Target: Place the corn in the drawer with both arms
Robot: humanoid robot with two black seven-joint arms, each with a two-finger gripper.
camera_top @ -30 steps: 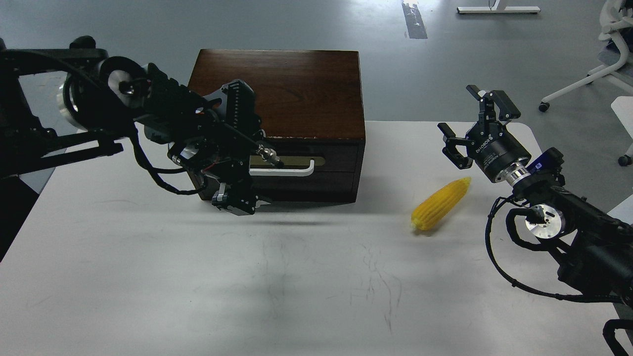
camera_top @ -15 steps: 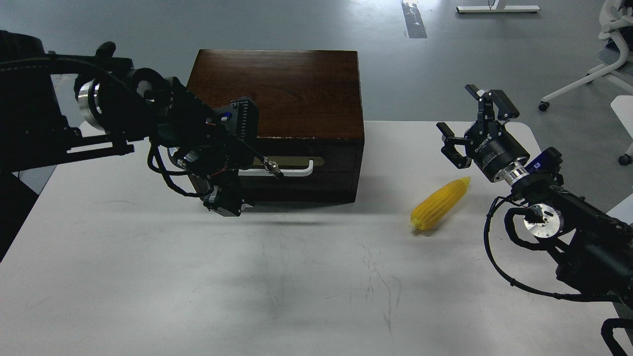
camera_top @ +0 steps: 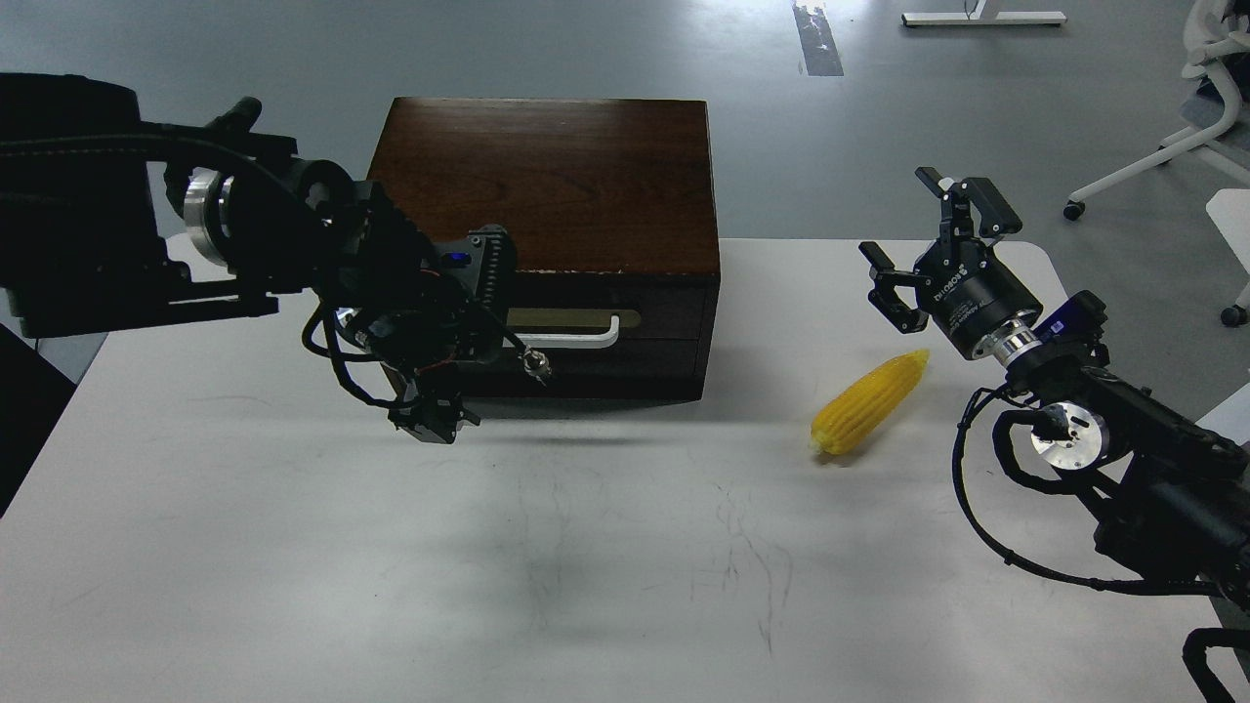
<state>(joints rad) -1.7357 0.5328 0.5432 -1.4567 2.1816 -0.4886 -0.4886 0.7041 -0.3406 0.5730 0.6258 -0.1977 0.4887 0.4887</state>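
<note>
The yellow corn [camera_top: 867,402] lies on the white table [camera_top: 625,547], to the right of the dark brown box [camera_top: 557,166]. The drawer [camera_top: 625,337] looks pushed in, with its brass plate and white bar handle [camera_top: 581,340] showing. My left gripper [camera_top: 461,342] hangs in front of the drawer's left end with its prongs spread, one high and one low, and holds nothing. It hides the handle's left end. My right gripper [camera_top: 926,239] is open and empty, above the table and just beyond the corn's tapered tip.
The table's right rear corner is rounded, close behind my right gripper. An office chair base [camera_top: 1162,156] stands on the grey floor beyond it. Black cables loop under my right wrist [camera_top: 1064,439].
My left wrist has moved to the right and slightly down along the drawer front, covering slightly more of the handle. The right gripper and the corn have barely moved.
</note>
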